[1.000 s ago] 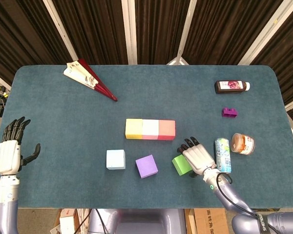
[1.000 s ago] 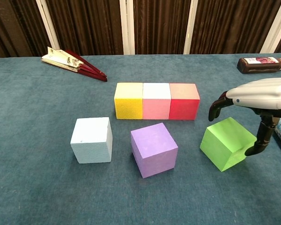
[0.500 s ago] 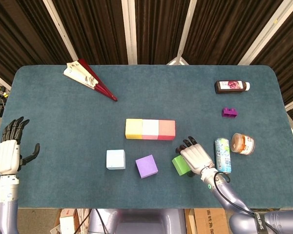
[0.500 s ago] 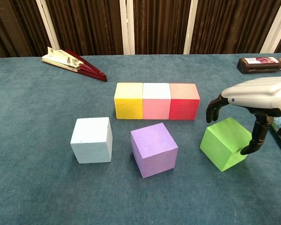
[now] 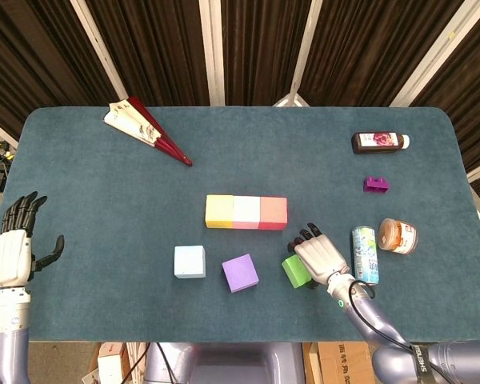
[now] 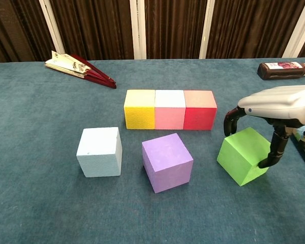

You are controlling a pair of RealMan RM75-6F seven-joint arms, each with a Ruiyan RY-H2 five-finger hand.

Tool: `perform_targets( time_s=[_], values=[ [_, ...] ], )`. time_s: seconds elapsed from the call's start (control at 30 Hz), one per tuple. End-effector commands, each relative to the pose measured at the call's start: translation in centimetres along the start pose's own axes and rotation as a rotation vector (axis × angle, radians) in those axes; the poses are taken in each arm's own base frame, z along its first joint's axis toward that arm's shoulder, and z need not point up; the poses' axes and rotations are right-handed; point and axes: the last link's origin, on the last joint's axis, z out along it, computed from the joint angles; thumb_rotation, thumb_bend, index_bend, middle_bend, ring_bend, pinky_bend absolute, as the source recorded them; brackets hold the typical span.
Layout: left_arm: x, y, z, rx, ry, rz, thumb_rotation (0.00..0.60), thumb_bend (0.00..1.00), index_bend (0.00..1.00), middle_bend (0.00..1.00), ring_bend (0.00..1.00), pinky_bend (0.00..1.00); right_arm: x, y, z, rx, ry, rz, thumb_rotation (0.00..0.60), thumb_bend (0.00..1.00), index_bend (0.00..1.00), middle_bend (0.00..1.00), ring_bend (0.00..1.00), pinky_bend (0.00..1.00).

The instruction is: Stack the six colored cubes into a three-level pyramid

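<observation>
Nearest the camera, 3 loose cubes sit in a rough row on the teal felt counter (image 6: 35,203): the pale blue cube (image 6: 99,151) toward 7 o'clock, the purple cube (image 6: 167,161) at 6 o'clock, turned slightly askew, and the green cube (image 6: 244,155) toward 5 o'clock, tilted on the cloth. Over that green cube arches the right robot hand (image 6: 274,109), white back up, dark fingers (image 6: 233,120) curling down the far side and the thumb dropping along the near right edge; whether they actually press the cube, I cannot tell. Off at 8 o'clock, the left robot hand (image 5: 14,244) hangs just inside the counter's edge, fingers spread, holding nothing.

Just behind the loose cubes, dead centre, the base row is set: yellow cube (image 6: 140,109), pink cube (image 6: 170,109) and red cube (image 6: 200,110), 3 touching side by side.

Out at 3 o'clock are a green-and-white drink can (image 5: 365,254) on its side and an orange-labelled jar (image 5: 397,237), lettering too small to read. Further back at 2 o'clock lie a small purple block (image 5: 376,184) and a dark bottle (image 6: 283,69) on its side, white cap, pink-flowered label, text illegible. At 11 o'clock, a folded fan (image 6: 76,66), cream leaf with dark red ribs. Behind it all hang dark brown curtains (image 6: 91,25) between pale uprights.
</observation>
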Motion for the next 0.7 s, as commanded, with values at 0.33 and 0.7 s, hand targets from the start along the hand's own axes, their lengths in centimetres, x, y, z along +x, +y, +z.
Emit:
perform_targets(
  time_s=[0.33, 0.7],
  values=[
    [0.0, -0.1, 0.0, 0.004, 0.004, 0.005, 0.600, 0.48, 0.14, 0.04, 0.00, 0.00, 0.1, -0.2, 0.2, 0.006, 0.026, 0.007, 0.600, 0.22, 0.43, 0.38, 0.22, 0.02],
    [0.7, -0.5, 0.0, -0.012, 0.021, 0.094, 0.600, 0.48, 0.14, 0.04, 0.00, 0.00, 3.0, 0.3, -1.1, -0.002, 0.049, 0.041, 0.600, 0.22, 0.43, 0.38, 0.23, 0.00]
  ],
)
